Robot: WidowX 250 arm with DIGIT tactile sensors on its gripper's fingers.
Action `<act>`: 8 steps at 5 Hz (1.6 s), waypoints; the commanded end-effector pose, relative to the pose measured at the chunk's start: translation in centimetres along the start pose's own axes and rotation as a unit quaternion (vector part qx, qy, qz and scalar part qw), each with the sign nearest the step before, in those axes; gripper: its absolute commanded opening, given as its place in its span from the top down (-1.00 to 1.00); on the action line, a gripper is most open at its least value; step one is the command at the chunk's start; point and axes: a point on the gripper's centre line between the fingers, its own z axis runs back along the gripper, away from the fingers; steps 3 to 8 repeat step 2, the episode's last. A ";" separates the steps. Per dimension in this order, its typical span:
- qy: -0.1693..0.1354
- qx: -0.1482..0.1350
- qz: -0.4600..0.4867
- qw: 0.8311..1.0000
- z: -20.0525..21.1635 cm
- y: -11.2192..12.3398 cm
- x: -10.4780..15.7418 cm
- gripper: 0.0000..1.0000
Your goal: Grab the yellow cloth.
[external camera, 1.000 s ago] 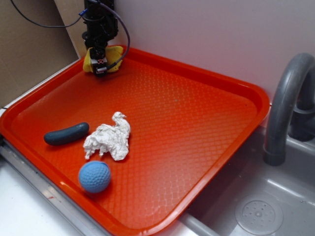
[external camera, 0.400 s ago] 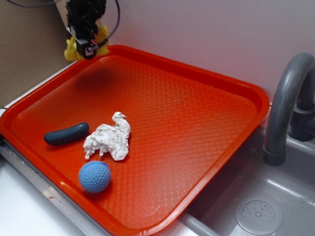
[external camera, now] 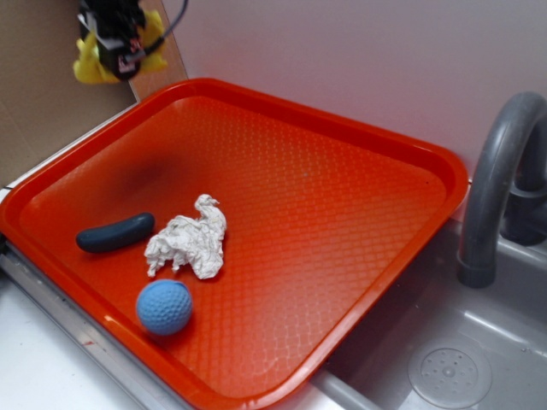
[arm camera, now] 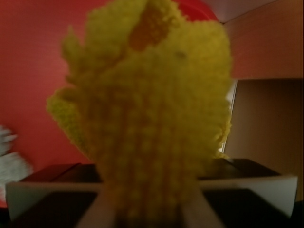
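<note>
The yellow cloth (external camera: 87, 67) hangs in the air at the top left of the exterior view, above and beyond the orange tray's far-left corner. My gripper (external camera: 120, 61) is shut on it, its black body covering most of the cloth. In the wrist view the yellow cloth (arm camera: 152, 109) fills the middle of the frame, bunched and pinched between my two fingers (arm camera: 97, 211) at the bottom, with my gripper (arm camera: 148, 209) closed around its lower part.
The orange tray (external camera: 359, 162) holds a dark grey oblong piece (external camera: 115, 232), a white crumpled paper wad (external camera: 188, 246) and a blue ball (external camera: 164, 307). A grey faucet (external camera: 496, 188) and sink (external camera: 449, 371) lie to the right. Brown cardboard (external camera: 43, 94) stands behind at left.
My gripper has risen and moved left with the yellow cloth, from the tray's far corner to well above and outside the tray. The other objects have not moved.
</note>
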 end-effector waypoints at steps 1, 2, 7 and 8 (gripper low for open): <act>-0.094 -0.133 0.071 0.984 8.0 0.5 -4.9 1.00; -0.074 -0.128 0.074 0.986 7.7 0.9 -4.8 1.00; -0.074 -0.128 0.074 0.986 7.7 0.9 -4.8 1.00; -0.074 -0.128 0.074 0.986 7.7 0.9 -4.8 1.00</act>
